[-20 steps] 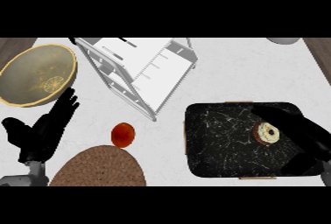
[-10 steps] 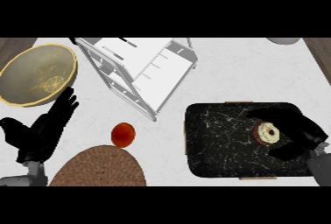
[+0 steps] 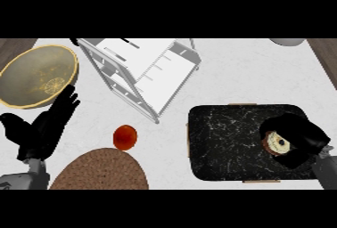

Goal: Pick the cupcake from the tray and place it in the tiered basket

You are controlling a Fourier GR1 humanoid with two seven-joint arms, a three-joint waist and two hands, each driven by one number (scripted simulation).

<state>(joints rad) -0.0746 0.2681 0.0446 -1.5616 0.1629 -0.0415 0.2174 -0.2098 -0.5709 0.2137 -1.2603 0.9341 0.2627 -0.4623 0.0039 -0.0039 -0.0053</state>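
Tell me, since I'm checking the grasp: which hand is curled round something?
The right hand, over the black tray, curls round the cupcake; the left hand rests open.

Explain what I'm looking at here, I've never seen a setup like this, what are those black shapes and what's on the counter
This is one view from a humanoid robot's head, looking steeply down at a kitchen counter. The black shapes are its hands. The right robot hand curls round a cupcake on a dark tray. The left robot hand rests open near the left edge. Also there: a white tiered basket, a yellowish bowl, a small red fruit and a brown round mat.
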